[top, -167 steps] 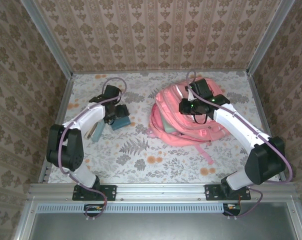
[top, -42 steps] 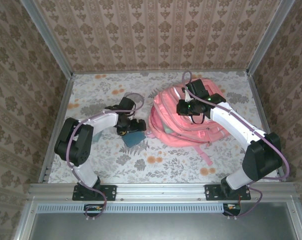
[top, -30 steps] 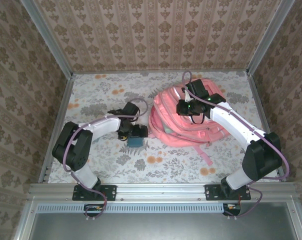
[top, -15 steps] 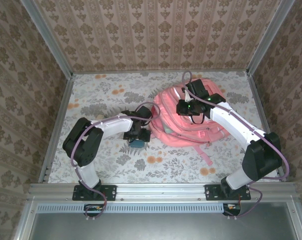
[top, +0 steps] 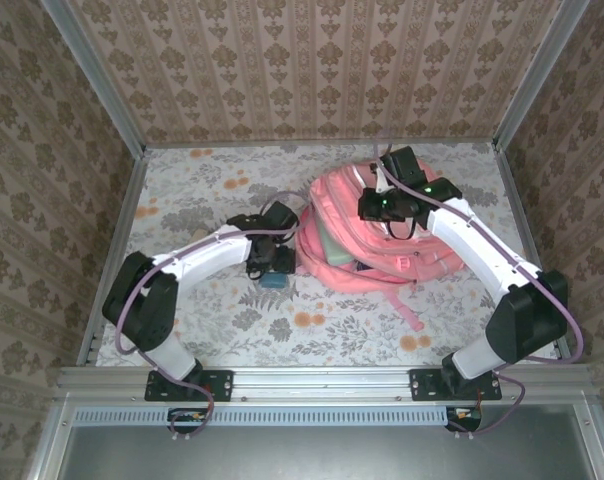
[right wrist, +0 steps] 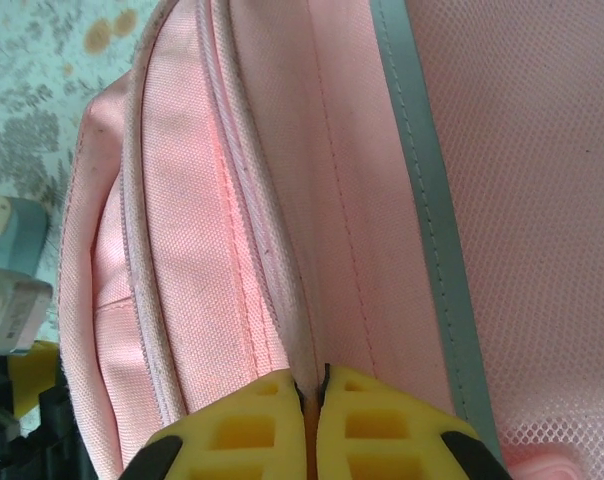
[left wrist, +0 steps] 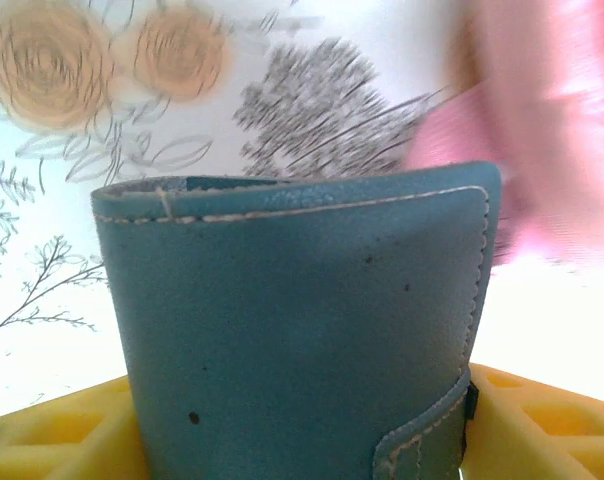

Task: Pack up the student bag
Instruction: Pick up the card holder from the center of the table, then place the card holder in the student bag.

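The student bag (top: 407,245), a big pink backpack, lies on its side at the right of the table with its opening facing left. My right gripper (top: 375,207) is on its upper edge, and in the right wrist view that gripper (right wrist: 320,385) is shut on a fold of pink fabric beside the bag's (right wrist: 282,200) zip seam. A blue stitched notebook case (top: 274,281) is just left of the opening, in my left gripper (top: 271,262). In the left wrist view the case (left wrist: 292,290) stands upright between the yellow fingers (left wrist: 542,420), which press both its sides.
A pale green flat thing (top: 328,240) shows inside the bag's opening. A pink strap (top: 414,312) trails toward the front edge. Metal posts and patterned walls close in the flowered tabletop (top: 192,190), which has free room at the left and back.
My left gripper has carried the blue case rightward to the bag's mouth and narrowed on it. The right gripper has shifted slightly back and up with the bag's edge.
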{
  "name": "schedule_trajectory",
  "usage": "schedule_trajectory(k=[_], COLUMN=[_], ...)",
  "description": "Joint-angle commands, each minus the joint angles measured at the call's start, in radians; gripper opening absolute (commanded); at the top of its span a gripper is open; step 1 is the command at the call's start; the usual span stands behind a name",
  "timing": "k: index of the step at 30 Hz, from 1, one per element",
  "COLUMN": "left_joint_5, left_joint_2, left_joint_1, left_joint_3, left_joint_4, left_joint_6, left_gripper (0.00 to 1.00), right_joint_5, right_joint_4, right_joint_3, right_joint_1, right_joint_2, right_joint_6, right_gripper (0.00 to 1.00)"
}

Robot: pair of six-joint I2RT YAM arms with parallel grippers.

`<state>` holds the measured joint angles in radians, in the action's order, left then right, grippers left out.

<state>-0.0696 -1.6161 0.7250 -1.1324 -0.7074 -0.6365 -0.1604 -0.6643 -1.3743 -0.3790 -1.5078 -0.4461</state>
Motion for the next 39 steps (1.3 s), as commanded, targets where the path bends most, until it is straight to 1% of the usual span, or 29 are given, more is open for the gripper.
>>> schedule_trajectory(k=[1,5,11,14,17,18,20,21,23,32,39], left_joint_5=[0.086,0.192,0.306,0.35,0.37,0.372,0.388,0.388,0.358,0.289,0.238], left_joint_2=[0.054,0.009,-0.172,-0.266,-0.358,-0.382,-0.43,-0.437,-0.423,-0.271,-0.103], left_joint_1=[-0.006,-0.003,0.019,0.036,0.059,0.063,0.071,0.073,0.076,0.03,-0.039], left_joint_3=[-0.082,-0.155,-0.322,-0.417,-0.501,-0.525,-0.566,-0.577,-0.583,-0.512,-0.365], left_joint_4=[0.056,0.189,0.348,0.392,0.399,0.389,0.369,0.354,0.324,0.216,0.111], left_joint_6=[-0.07,-0.144,-0.237,-0.28,-0.308,-0.312,-0.318,-0.313,-0.289,-0.209,-0.089], left_gripper=[0.68,0.67,0.67,0.68,0.68,0.71,0.86,0.9,1.0,1.0,1.0], right_joint_5=[-0.098,-0.192,-0.254,-0.272,-0.279,-0.278,-0.276,-0.275,-0.27,-0.261,-0.275], right_joint_4=[0.037,0.079,0.115,0.122,0.122,0.146,0.146,0.142,0.137,0.141,0.132], right_joint_3=[-0.066,-0.066,-0.07,-0.068,-0.062,-0.061,-0.059,-0.056,-0.053,-0.029,-0.007], right_joint_1=[0.027,0.072,0.104,0.107,0.108,0.109,0.108,0.109,0.109,0.11,0.107], right_joint_2=[0.074,0.09,0.097,0.095,0.095,0.096,0.095,0.095,0.097,0.082,0.059], right_joint_6=[-0.026,-0.08,-0.127,-0.146,-0.156,-0.157,-0.155,-0.154,-0.149,-0.132,-0.1], right_gripper=[0.03,0.03,0.03,0.03,0.03,0.03,0.03,0.03,0.04,0.04,0.04])
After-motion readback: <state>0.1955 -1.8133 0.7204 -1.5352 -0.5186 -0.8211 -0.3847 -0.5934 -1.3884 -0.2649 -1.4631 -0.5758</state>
